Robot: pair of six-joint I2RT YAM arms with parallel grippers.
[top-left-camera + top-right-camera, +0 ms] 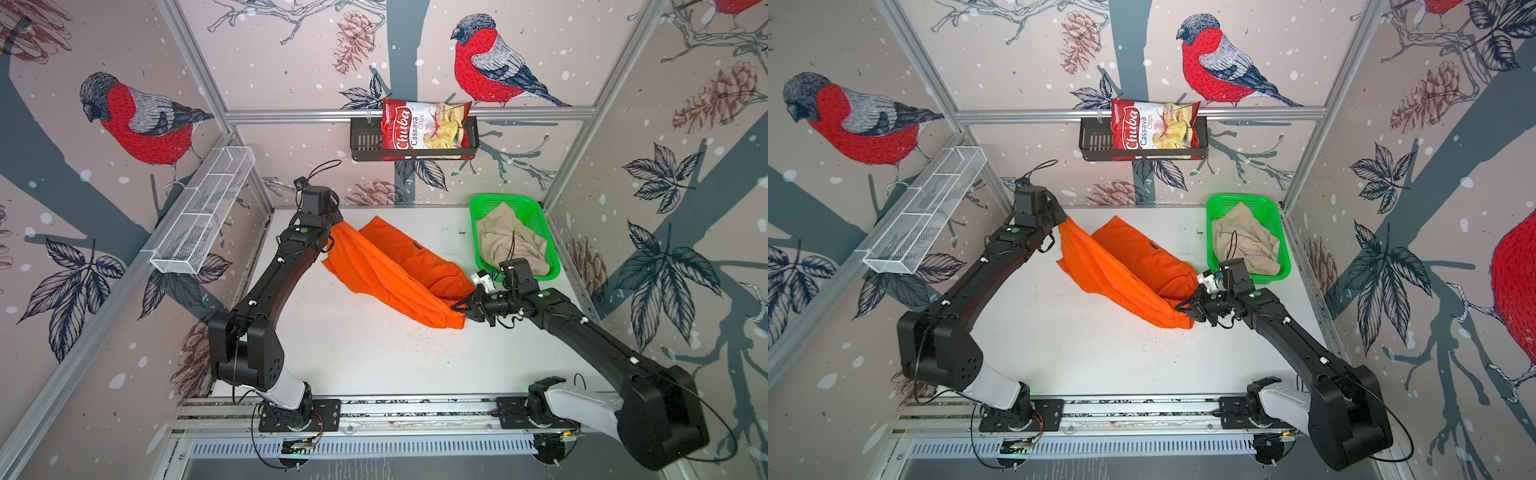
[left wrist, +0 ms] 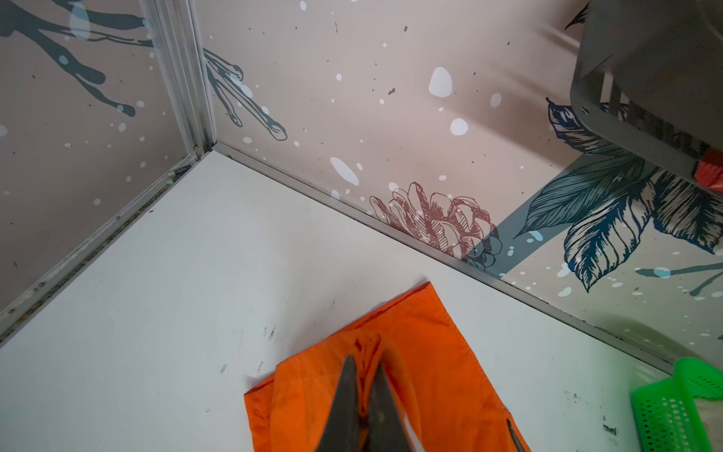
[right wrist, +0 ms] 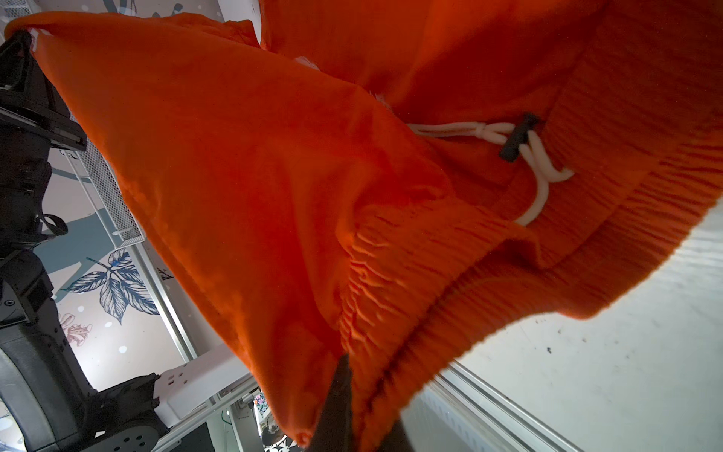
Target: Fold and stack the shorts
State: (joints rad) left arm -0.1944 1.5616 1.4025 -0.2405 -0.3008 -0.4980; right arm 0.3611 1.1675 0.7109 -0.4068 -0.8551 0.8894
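Orange shorts point(image 1: 395, 270) point(image 1: 1125, 270), stretched diagonally across the middle of the white tabletop point(image 1: 353, 353) between two arms. The left hand point(image 1: 333, 229) point(image 1: 1062, 219) is clenched on a leg end at the far left, raised off the surface; its dark tapered fingers point(image 2: 348, 395) meet on a bunched fold of the cloth point(image 2: 430, 371). The right hand point(image 1: 456, 308) point(image 1: 1180, 308) is clenched on the waistband end at the near right, low over the tabletop. The lifted layer hangs taut in long parallel folds, while the lower layer lies slack on the surface. The fabric is a smooth, thin, matte weave with stitched hems and a small dark label point(image 1: 417, 246). In the right wrist view the cloth point(image 3: 274, 176) ends in a gathered, ribbed elastic waistband point(image 3: 626, 195), from which a white cord drawstring point(image 3: 540, 188) passes through a black toggle point(image 3: 516, 137).

Beige shorts point(image 1: 507, 237) point(image 1: 1246, 241) lie crumpled and unfolded in a green plastic mesh basket point(image 1: 507, 201) point(image 1: 1246, 201), rectangular with rounded corners, at the far right of the tabletop, just beyond the right wrist. The two pairs are apart.
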